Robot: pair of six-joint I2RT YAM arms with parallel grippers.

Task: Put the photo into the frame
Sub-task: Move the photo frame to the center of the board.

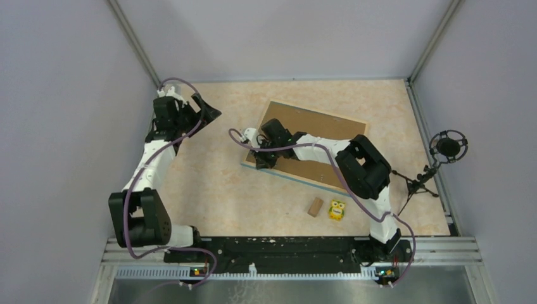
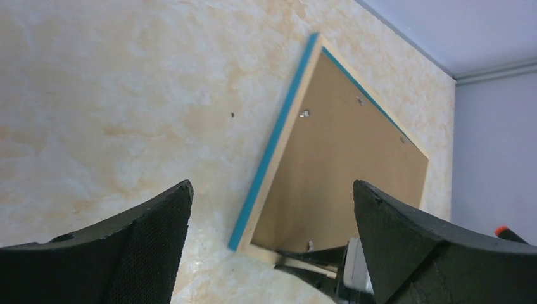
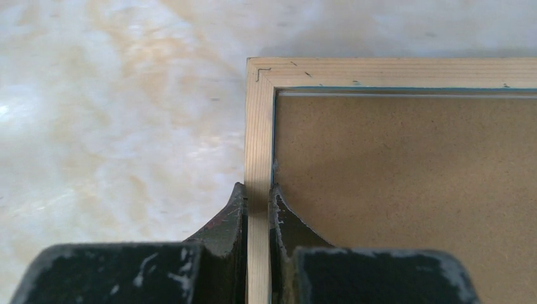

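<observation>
Where the two dark fingers of the right gripper [image 3: 258,193] meet, they pinch tight the light wood rail of the large thin rectangular frame with blue edges [image 3: 380,71], close to one corner. This frame lies back side up on the beige marbled table [image 1: 215,183], a plain brown backing board [image 3: 405,190] inside it. The left gripper [image 2: 272,188] has its jaws spread wide, holding nothing, apart from the frame.

No legible text, label, brand or number on any surface; markings on the yellow toy [image 1: 337,209] are too small to read.
</observation>
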